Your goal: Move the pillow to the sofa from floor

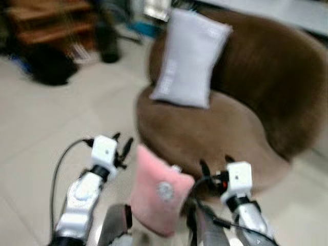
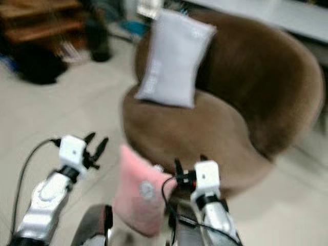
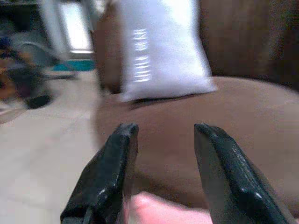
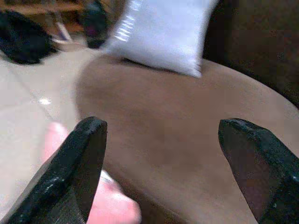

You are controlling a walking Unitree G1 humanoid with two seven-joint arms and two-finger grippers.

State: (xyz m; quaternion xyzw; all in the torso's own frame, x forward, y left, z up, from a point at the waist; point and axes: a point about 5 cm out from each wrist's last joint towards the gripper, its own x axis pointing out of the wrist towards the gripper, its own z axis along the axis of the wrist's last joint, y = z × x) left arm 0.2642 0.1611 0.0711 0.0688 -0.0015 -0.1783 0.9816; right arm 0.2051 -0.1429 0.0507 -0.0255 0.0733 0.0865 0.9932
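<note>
While the head views are blurred, the left gripper (image 1: 122, 148) is seen raised at the left above the pale floor (image 1: 46, 128), its fingers (image 3: 110, 172) parted with nothing between them. Just to its right, a pink pillow (image 1: 156, 192) is seen upright between the two arms, at the front edge of the brown sofa (image 1: 205, 128); what supports it cannot be told. A white pillow (image 1: 190, 59) is leaned against the sofa's back. At the right, the right gripper (image 1: 215, 166) is spread wide, holding nothing.
</note>
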